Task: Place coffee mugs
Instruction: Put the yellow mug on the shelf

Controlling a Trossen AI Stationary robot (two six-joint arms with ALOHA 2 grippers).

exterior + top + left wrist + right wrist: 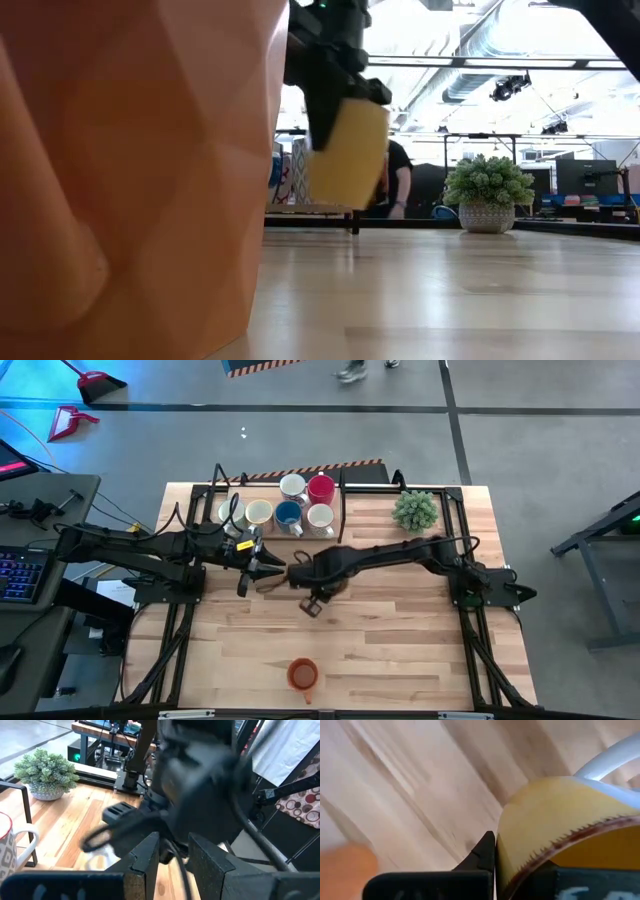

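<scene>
The right gripper pinches the yellow mug's rim mid-table (thin hold). If it tilts, the mug could slip. The left gripper, jaws partly spread and empty, risks collision.

The pale, planked wooden table top is showing a smooth, lightly sheened finish with visible grain. The faceted orange ceramic mug is looking matt, its surface cut in flat angular planes. The yellow ceramic mug is appearing smooth and satiny, with a glossy white handle. The dark plastic fingers are looking matt.
</scene>
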